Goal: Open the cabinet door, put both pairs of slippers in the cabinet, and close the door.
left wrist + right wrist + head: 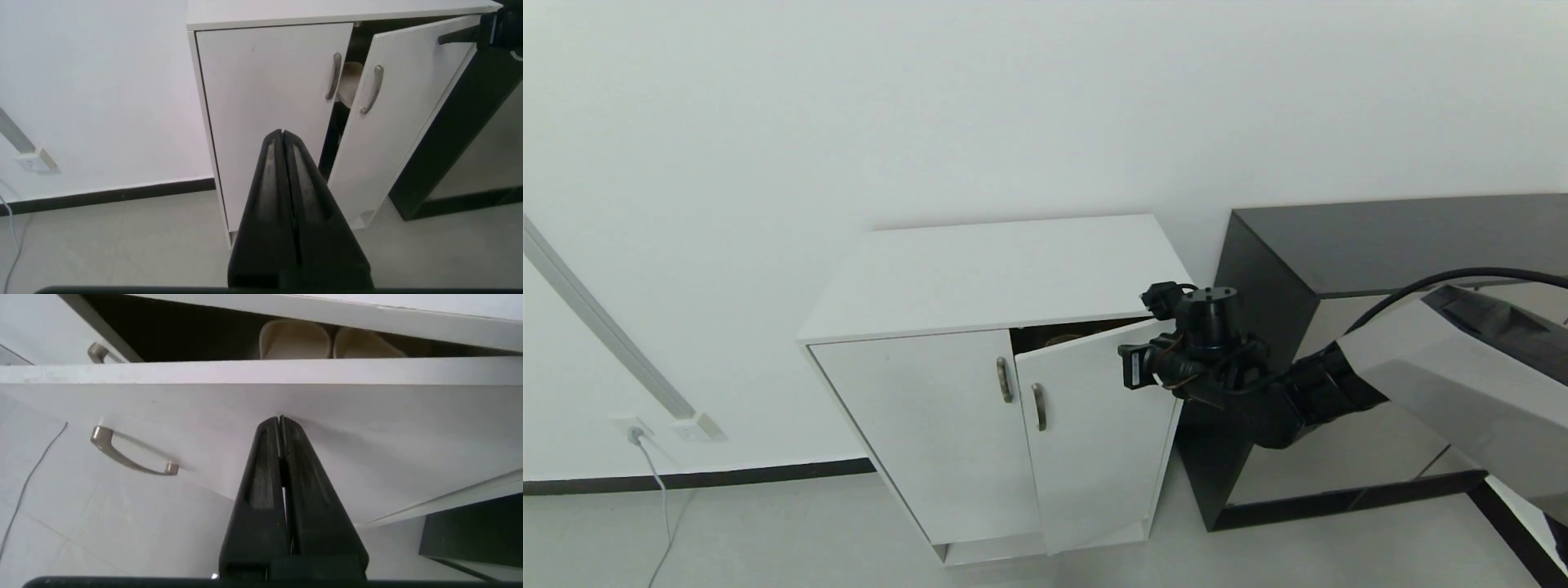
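Cabinet door [1094, 433], ajar, rests against the closed right gripper [282, 421].

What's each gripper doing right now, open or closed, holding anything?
Left gripper: closed, holding nothing.
Right gripper: closed, holding nothing, tip at the ajar door.

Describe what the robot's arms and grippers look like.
The right arm has a boxy silver-grey shell, a black wrist with thin wires, and a thick black cable arching above. The left gripper and right gripper are matte black, their long fingers tapering to narrow tips.
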Controlling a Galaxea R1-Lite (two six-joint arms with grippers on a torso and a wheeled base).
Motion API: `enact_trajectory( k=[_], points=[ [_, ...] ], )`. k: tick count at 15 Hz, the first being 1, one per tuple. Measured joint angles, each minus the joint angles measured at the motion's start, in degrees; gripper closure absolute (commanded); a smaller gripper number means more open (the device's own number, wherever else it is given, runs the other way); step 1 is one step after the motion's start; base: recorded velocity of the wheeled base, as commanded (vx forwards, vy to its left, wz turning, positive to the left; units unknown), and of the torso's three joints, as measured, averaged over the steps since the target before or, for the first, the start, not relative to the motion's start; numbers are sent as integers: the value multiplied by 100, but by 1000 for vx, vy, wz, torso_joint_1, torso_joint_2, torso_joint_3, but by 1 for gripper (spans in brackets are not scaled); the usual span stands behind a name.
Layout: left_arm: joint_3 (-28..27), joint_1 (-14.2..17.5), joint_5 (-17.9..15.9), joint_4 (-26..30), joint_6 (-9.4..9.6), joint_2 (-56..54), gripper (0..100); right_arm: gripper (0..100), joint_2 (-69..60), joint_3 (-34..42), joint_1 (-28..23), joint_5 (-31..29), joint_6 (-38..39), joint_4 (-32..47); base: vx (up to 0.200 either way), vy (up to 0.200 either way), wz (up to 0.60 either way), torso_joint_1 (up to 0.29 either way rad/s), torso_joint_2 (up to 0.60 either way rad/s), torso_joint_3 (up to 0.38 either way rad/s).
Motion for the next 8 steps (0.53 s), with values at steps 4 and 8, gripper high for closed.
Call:
enact_trajectory(
  k=[4, 8],
  points=[
    [0, 0, 0, 0, 0, 0, 100, 100, 116, -321, -39, 0, 0, 247, 0, 0, 0, 0, 0, 0],
    [0, 0, 2, 0, 0, 0, 100, 100, 206, -629, -59, -9, -2, 457, 0, 0, 0, 0, 0, 0]
  ],
)
